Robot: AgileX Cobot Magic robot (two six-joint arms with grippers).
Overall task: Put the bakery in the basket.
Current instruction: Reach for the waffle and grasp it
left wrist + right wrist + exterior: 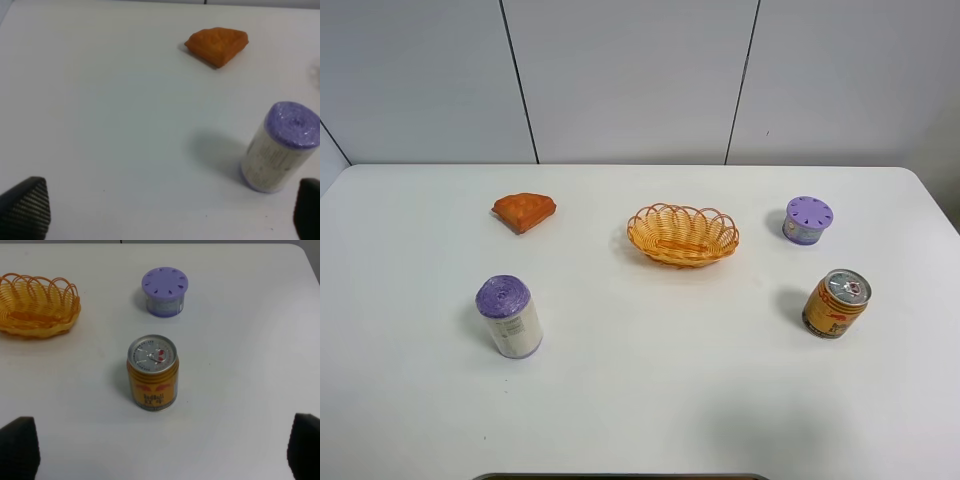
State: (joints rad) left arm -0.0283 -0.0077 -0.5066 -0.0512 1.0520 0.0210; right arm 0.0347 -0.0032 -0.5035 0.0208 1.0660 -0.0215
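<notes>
The bakery (524, 211) is a small orange-brown waffle wedge lying on the white table at the back left; it also shows in the left wrist view (217, 45). The woven orange-yellow basket (682, 234) sits empty at the table's middle; part of it shows in the right wrist view (37, 307). My left gripper (165, 212) is open, fingertips wide apart near the table's front edge, well short of the bakery. My right gripper (162, 450) is open too, short of a can. Neither arm shows in the exterior view.
A white roll with a purple top (508, 316) (280, 147) stands at front left, between my left gripper and the bakery. A gold drink can (836, 303) (152, 372) stands at right. A purple lidded tub (807, 220) (164, 291) sits behind it.
</notes>
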